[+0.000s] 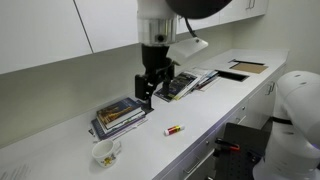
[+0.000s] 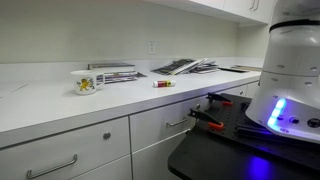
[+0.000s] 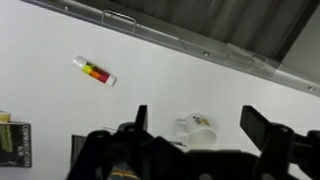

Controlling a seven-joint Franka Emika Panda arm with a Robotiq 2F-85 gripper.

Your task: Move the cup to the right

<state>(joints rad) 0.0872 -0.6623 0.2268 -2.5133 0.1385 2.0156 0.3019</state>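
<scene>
The cup (image 1: 105, 152) is a small white mug with a side handle and a faint coloured pattern. It stands upright on the white counter near the front edge, and it shows in both exterior views (image 2: 87, 82). My gripper (image 1: 148, 97) hangs open and empty well above the counter, in front of the stack of books (image 1: 120, 115), apart from the cup. In the wrist view the cup (image 3: 200, 132) lies far below, between the two spread fingers of the gripper (image 3: 198, 114). The gripper does not show in an exterior view where the robot base (image 2: 290, 70) fills the right side.
A small red-and-white glue stick (image 1: 175, 129) lies on the counter beside the cup (image 2: 163, 84) (image 3: 94, 70). Open magazines (image 1: 186, 85) and a clipboard (image 1: 246, 68) lie further along. Wall cabinets hang above, and drawers (image 2: 60, 160) run below the counter edge.
</scene>
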